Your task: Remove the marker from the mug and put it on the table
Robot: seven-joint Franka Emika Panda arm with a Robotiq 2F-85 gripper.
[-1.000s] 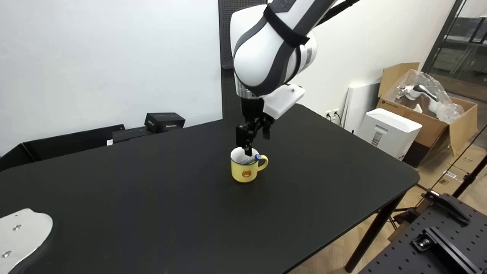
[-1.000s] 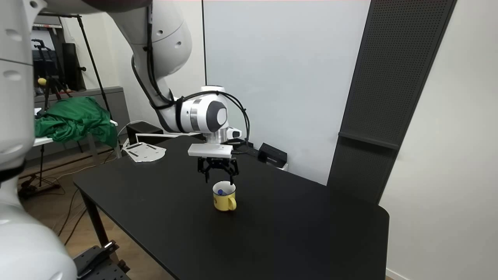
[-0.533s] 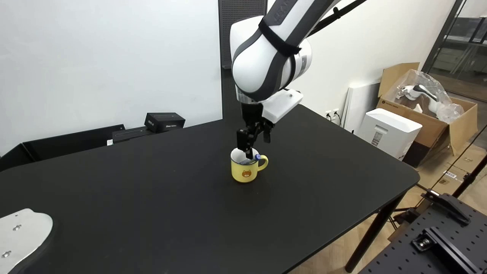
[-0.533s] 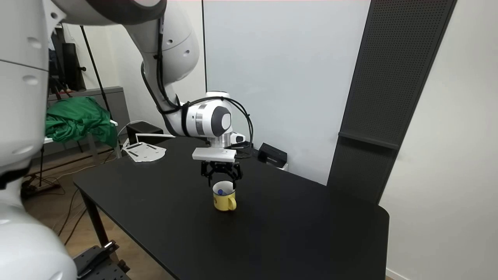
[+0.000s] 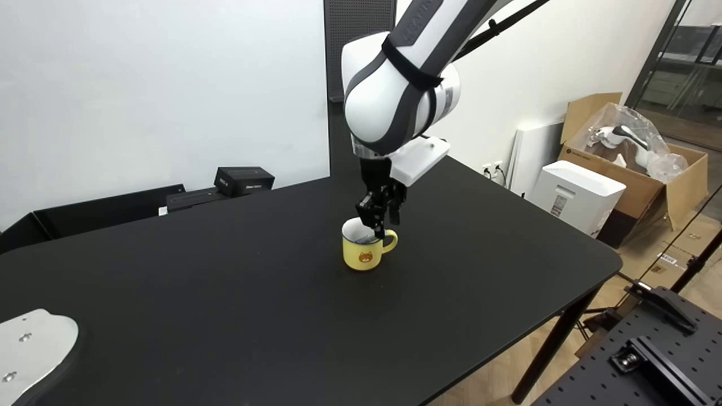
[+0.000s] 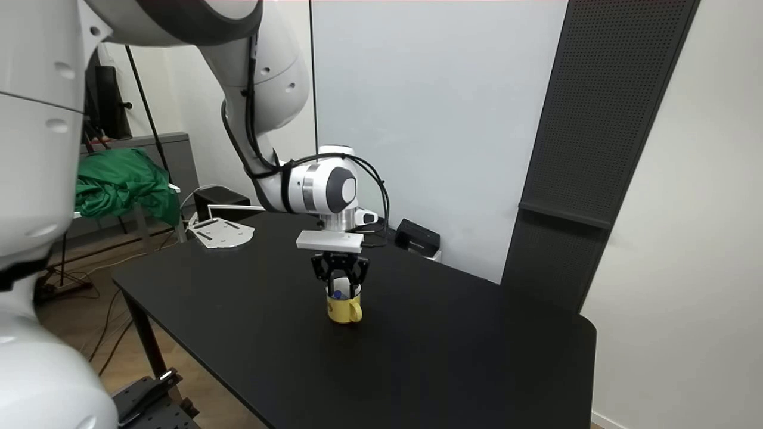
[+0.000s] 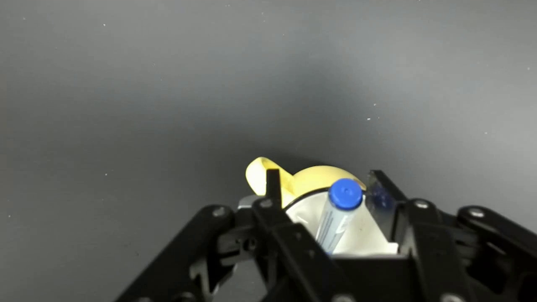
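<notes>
The marker [image 7: 335,218] should handle as something light, stiff and smooth, hard to break but apt to swivel in a loose pinch; the likeliest hold is the barrel [image 7: 331,231] just under its blue end [image 7: 345,193], since that end, if it is a cap, might pull off alone. It leans inside the mug [image 5: 361,252], blue end up and, in the wrist view, pointing between twelve and one o'clock, with the mug's handle [image 7: 256,176] toward ten. That end is round and bright blue with a small dimple; the barrel is pale grey, its print too fine to read. The gripper [image 7: 325,182] is spread around it, fingers [image 7: 384,203] at nine and three o'clock of the blue end, the latter just beside it, nothing pinched. The mug stands upright on the tabletop [image 5: 254,316].
</notes>
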